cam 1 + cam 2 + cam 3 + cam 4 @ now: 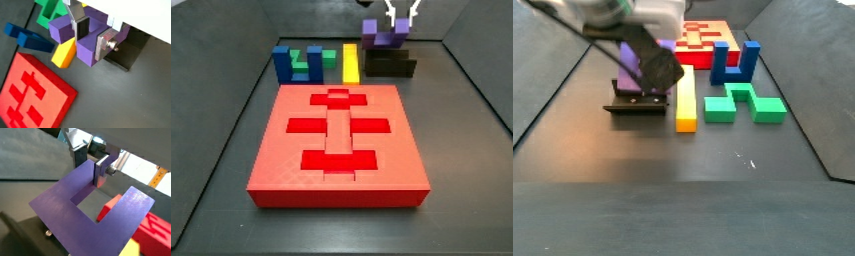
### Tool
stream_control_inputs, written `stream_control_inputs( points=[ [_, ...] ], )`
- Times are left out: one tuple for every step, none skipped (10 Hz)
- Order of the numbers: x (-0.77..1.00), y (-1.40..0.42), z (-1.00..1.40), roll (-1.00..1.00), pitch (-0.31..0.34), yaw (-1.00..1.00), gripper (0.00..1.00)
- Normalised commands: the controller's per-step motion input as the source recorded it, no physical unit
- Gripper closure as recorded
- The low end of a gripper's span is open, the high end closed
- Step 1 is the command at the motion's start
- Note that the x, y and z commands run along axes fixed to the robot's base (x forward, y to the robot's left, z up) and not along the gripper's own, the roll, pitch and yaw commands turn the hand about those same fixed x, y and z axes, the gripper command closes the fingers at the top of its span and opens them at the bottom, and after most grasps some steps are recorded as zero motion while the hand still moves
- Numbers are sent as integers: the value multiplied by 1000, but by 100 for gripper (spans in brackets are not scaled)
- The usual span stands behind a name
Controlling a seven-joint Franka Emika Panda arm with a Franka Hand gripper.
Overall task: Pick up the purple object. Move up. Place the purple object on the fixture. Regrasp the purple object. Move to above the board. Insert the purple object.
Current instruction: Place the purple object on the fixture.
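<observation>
The purple object point(87, 50) is a U-shaped block held in the air at the black fixture point(123, 52). My gripper point(92, 46) is shut on one prong: one finger sits in the slot between the prongs, the other silver plate presses the prong's outer face. A wrist view point(73, 208) shows the block's flat face with the gripper point(91, 175) at the prong's end. In a side view the purple object point(385, 35) hangs under the gripper point(394, 20), its lower end meeting the fixture point(392, 66). The red board point(338, 130) lies in front of it, also seen in a wrist view point(33, 95).
A blue U-shaped block point(281, 65), a green block point(301, 66) and a yellow bar point(350, 62) stand in a row beside the fixture, behind the board. They also show in a side view: blue point(734, 60), green point(743, 103), yellow point(686, 100). Dark sloping walls enclose the floor.
</observation>
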Motion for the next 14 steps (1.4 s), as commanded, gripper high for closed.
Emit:
stream_control_inputs(
  points=[
    [989,-57,-94,43,0,-100,100],
    [940,-60,0,77,0,-100,100],
    [786,-14,100,126,-37,-89,100],
    [629,0,0,169,-103,-74,100],
    [474,0,-34,166,-140,-11,100],
    [317,-20,-129,209,-117,0,100],
    [29,-131,-209,129,-6,97,100],
    [0,-237,-223,86,0,260,100],
    [0,-309,-189,94,120,349,100],
    [0,-123,-140,26,231,363,100],
    [0,0,-111,0,251,297,100],
    [0,74,-137,0,186,174,100],
    [0,137,-143,0,103,20,100],
    [0,131,-134,-37,83,20,100]
  ],
)
